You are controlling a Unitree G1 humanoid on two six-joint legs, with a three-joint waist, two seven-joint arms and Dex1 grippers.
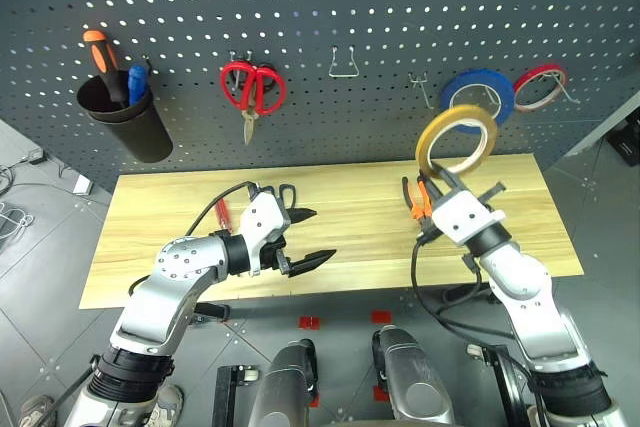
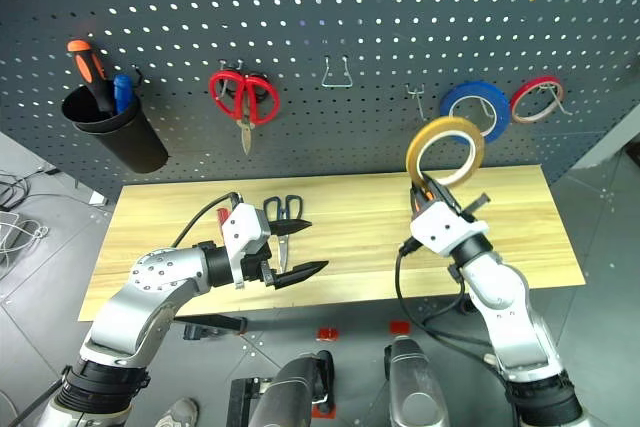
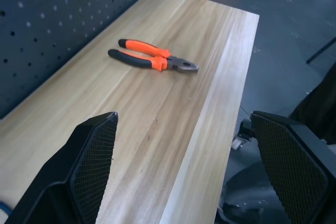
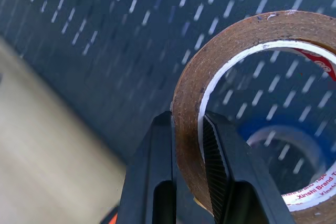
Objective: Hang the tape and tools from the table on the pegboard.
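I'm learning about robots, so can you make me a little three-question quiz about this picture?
1. True or false: the right gripper is holding the yellow tape up off the table.
2. Which tool lies near the right arm? A hammer, B pliers, C saw.
3. Fill in: the left gripper is ____ and holds nothing.

Key: 1 true; 2 B; 3 open.

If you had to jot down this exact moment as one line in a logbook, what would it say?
right gripper: shut on tape, raised before pegboard | left gripper: open, empty, over table | pliers, scissors: on table
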